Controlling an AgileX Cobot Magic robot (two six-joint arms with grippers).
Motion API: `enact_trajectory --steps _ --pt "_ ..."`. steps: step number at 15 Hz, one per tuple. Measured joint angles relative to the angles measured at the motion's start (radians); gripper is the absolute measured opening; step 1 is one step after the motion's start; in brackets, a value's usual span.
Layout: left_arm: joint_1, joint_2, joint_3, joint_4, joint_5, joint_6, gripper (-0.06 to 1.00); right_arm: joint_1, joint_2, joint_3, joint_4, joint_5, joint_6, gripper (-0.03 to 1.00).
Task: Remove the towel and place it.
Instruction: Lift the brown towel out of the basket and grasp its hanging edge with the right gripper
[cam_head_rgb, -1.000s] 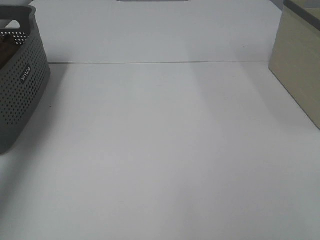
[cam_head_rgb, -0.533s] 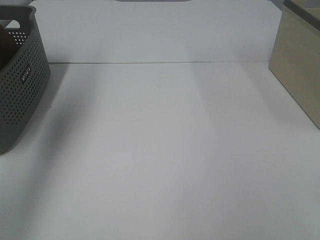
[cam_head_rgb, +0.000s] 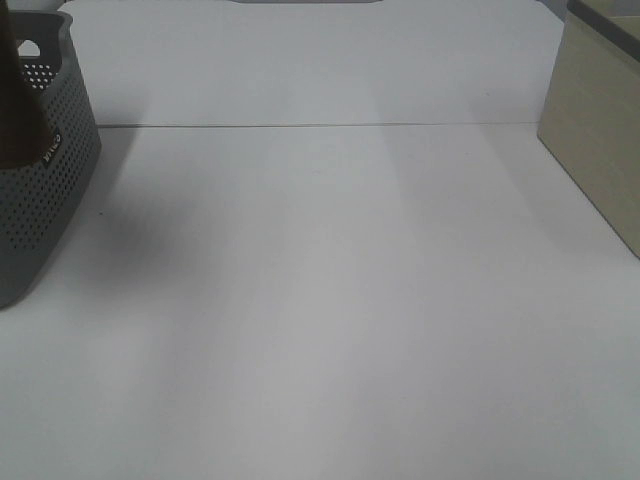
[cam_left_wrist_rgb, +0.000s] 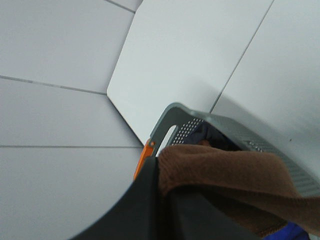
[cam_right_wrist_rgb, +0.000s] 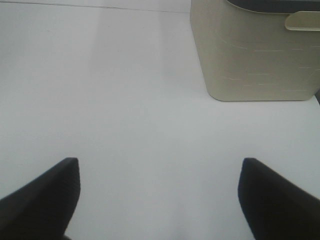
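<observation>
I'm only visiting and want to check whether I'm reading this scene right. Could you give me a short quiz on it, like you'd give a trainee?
1. True or false: the left gripper is shut on the towel.
2. Pick one. The right gripper is: A) clamped on the towel; B) open, holding nothing, above the bare table; C) closed around a bottle.
3. Fill in the blank: in the high view, the grey basket stands on the ____ side of the table.

Key: 1 true; 2 B; 3 left.
</observation>
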Motion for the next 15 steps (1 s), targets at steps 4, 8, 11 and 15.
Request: enact_trajectory --steps 4,8,11,15 --pt "-0.157 0.001 0.0 -0.012 -0.033 -0.003 0.0 0.0 0.204 -0.019 0.329 -0.23 -0.298 0.82" --pt "-0.26 0.001 0.0 -0.023 -0.1 -0.002 0.0 0.0 0.548 -0.019 0.92 -0.309 -0.997 0.82" --pt "-0.287 0.001 0.0 -0.049 -0.172 0.004 0.0 0.0 0.945 -0.024 1.451 -0.067 -1.675 0.81" --pt "-0.287 0.001 0.0 -0.144 -0.218 0.11 0.0 0.019 1.27 -0.163 1.537 0.079 -1.849 0.81"
